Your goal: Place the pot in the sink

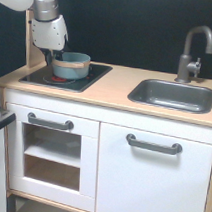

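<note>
A dark wall backs a white toy kitchen with a pale wooden countertop (112,89). Near the countertop's far corner on the exterior view's left lies a flat black hob (70,75) with red rings, and on it stands the small round blue-grey pot (71,65) with a tan band. The white arm's gripper (52,58) hangs at the pot's left rim; whether its jaws are closed on the rim cannot be told. The dark grey rectangular metal sink (172,95) sits toward the opposite end, well apart from the pot, with a grey tap (192,50) behind it.
</note>
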